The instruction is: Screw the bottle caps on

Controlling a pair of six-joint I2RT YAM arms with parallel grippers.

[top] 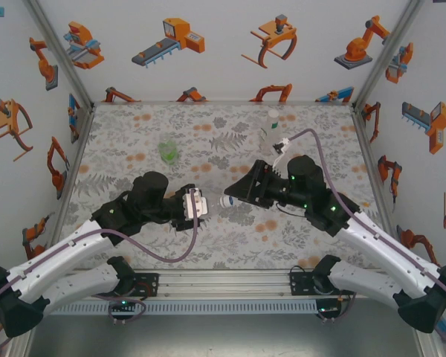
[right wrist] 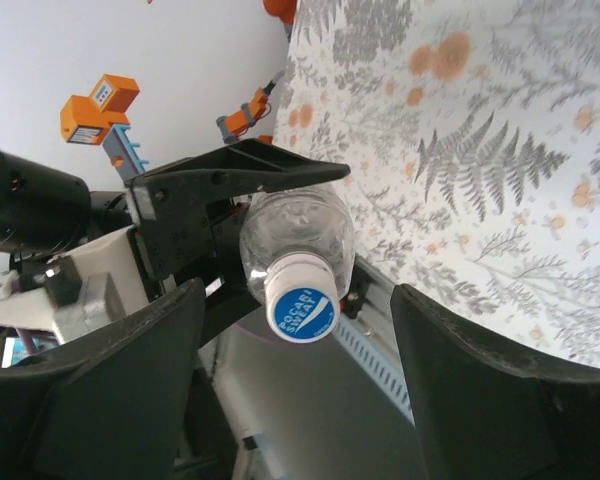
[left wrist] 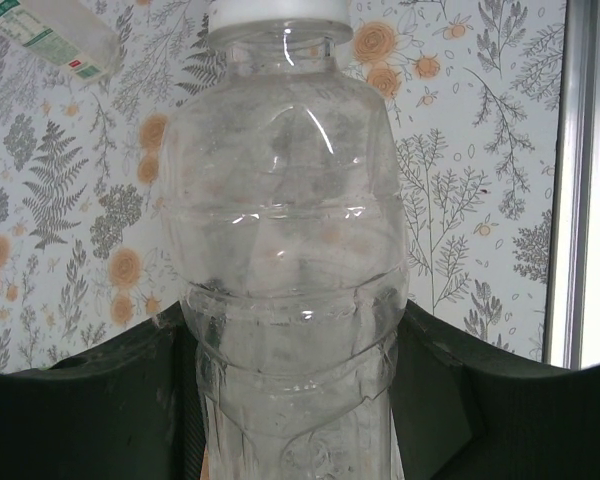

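The left gripper (top: pixel 206 202) is clamped on the ribbed, dented body of a clear bottle (left wrist: pixel 285 230), holding it sideways above the floral tabletop (top: pixel 134 126). The bottle's white cap (right wrist: pixel 302 310), round with blue lettering on top, sits on the neck and points at the right gripper (right wrist: pixel 298 300), whose dark fingers stand apart on either side of the cap without touching it. Beyond the clear bottle stands a clear cup with green in it. Farther still, a labelled bottle (top: pixel 270 128) stands upright.

The floral-patterned table (top: pixel 134 126) carries a clear cup with green in it and a labelled clear bottle (top: pixel 270 128).
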